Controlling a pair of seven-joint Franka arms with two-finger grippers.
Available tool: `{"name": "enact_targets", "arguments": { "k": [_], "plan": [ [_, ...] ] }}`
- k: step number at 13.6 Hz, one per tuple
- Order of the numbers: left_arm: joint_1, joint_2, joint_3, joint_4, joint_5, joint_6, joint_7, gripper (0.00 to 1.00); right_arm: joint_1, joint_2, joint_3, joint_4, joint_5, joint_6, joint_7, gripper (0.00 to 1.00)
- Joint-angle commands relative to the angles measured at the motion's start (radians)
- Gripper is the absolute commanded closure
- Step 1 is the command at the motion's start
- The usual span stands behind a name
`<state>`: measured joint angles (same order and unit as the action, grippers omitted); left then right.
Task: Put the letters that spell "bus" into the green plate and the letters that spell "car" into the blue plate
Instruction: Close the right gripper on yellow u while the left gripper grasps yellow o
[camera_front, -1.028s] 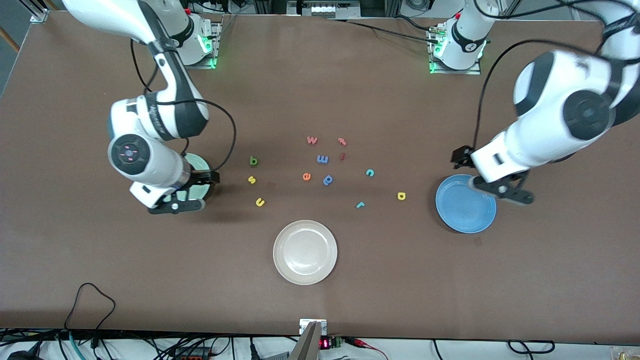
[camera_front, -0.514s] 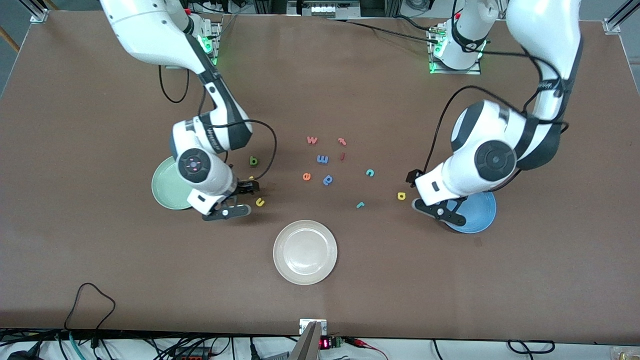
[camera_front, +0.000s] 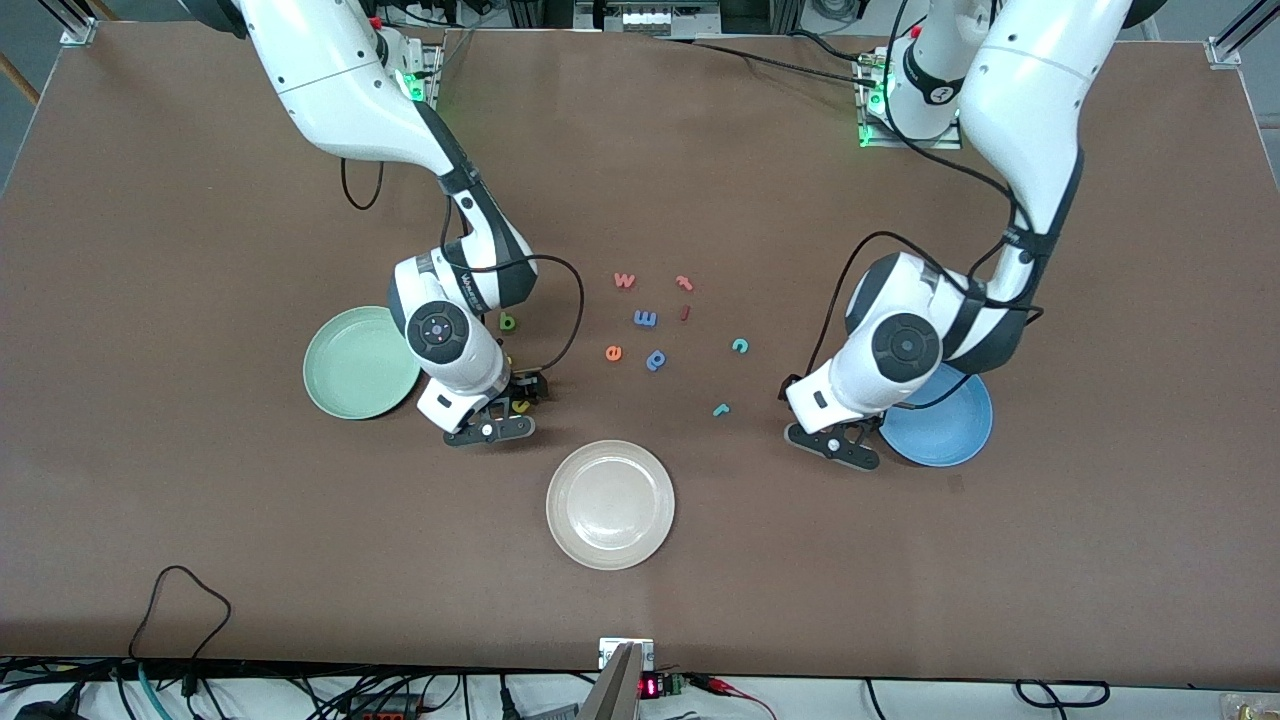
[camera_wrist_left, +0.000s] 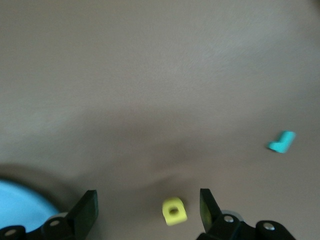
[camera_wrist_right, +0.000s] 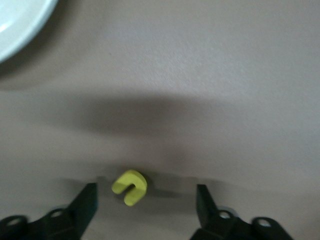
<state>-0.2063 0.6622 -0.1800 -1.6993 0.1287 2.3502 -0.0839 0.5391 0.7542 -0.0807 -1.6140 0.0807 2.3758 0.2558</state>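
Between the spread fingers of the right gripper (camera_wrist_right: 145, 210) lies the yellow "u" (camera_wrist_right: 130, 187), flat on the table (camera_front: 200, 520), touched by neither finger; the jaws stand wide with clear gaps on both sides. This gripper sits low over the table just beside the green plate (camera_front: 355, 365), toward the right arm's end. The green "b" (camera_front: 508, 321) lies farther from the front camera than the gripper, close to the arm's wrist. The yellow "s" is hidden by the arm.

The left gripper (camera_wrist_left: 147, 215) also stands wide, its fingers either side of the yellow "a" (camera_wrist_left: 174, 211), which rests flat on the table without contact. A corner of the blue plate (camera_wrist_left: 20, 207) shows just beside one finger. The teal "r" (camera_wrist_left: 281, 142) lies near, toward the table's middle; the teal "c" (camera_front: 740, 346) lies farther from the front camera than the "r".

Count: three plates, one pale green, one bright blue, one white plate (camera_front: 610, 505) nearest the front camera. None holds a letter. Six spare letters (camera_front: 650, 320) cluster at the table's middle: two blue, four orange-red.

Each letter is a small, thick, lowercase foam-like block in one solid colour.
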Motion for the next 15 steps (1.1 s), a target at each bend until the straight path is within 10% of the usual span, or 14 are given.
{"name": "enact_targets", "arguments": {
  "k": [1, 11, 15],
  "plan": [
    [-0.008, -0.013, 0.005, -0.102, 0.040, 0.115, -0.017, 0.17, 0.013, 0.046, -0.010, 0.080, 0.016, 0.002, 0.054, 0.24],
    [-0.025, -0.027, 0.001, -0.157, 0.049, 0.103, -0.005, 0.25, 0.038, 0.054, -0.011, 0.083, 0.011, -0.058, 0.052, 0.24],
    [-0.028, -0.050, 0.001, -0.189, 0.049, 0.103, -0.002, 0.42, 0.038, 0.054, -0.013, 0.083, 0.010, -0.079, 0.049, 0.28]
  ]
}}
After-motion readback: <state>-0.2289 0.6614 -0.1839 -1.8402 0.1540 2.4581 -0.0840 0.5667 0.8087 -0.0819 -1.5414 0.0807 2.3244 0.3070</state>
